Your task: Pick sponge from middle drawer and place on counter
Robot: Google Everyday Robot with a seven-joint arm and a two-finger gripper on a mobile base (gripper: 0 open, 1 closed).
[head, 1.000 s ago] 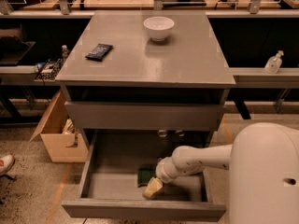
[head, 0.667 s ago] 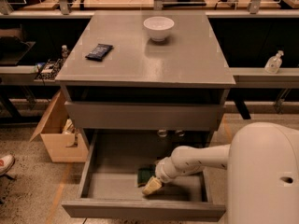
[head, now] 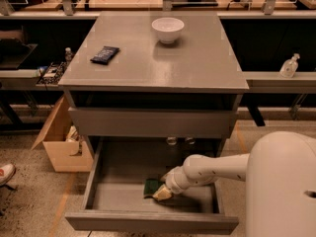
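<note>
The middle drawer [head: 106, 194] is pulled open below the grey cabinet. The sponge [head: 151, 186], dark green, lies on the drawer floor near the front middle. My gripper [head: 161, 192] reaches down into the drawer from the right on a white arm, and it sits right at the sponge's right edge, partly covering it. The counter [head: 153, 58] is the flat grey top of the cabinet above.
A white bowl [head: 167, 29] stands at the back of the counter and a dark flat packet [head: 104, 54] lies at its left. An open cardboard box [head: 58, 142] sits on the floor left of the cabinet. A clear bottle [head: 289, 65] stands on the right shelf.
</note>
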